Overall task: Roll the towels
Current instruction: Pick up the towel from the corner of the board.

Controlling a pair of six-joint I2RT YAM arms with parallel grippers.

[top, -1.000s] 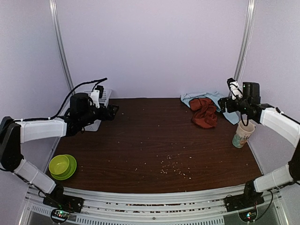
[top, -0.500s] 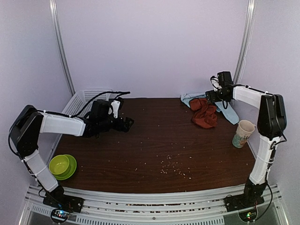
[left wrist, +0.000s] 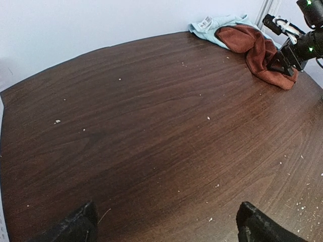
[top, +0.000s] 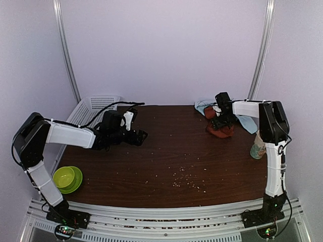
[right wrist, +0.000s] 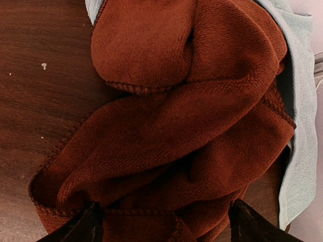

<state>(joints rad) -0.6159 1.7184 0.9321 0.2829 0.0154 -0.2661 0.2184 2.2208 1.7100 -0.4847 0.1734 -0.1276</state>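
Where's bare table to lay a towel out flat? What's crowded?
Bare: the middle of the table, bordered by the left gripper, the rust-red towel and the near edge; only crumbs there. Crowded: far-right corner, where the rust-red towel lies heaped on the light-blue towel with the right gripper over it, paper cup alongside. Green bowl takes the near-left corner.

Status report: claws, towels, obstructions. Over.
Left claw open, mid-table. Right claw open over crumpled red towel. It lies on blue towel, neither rolled. Cup at right edge.

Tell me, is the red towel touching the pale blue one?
Touching. The right wrist view shows the red towel lying directly over the pale blue towel, with no gap.
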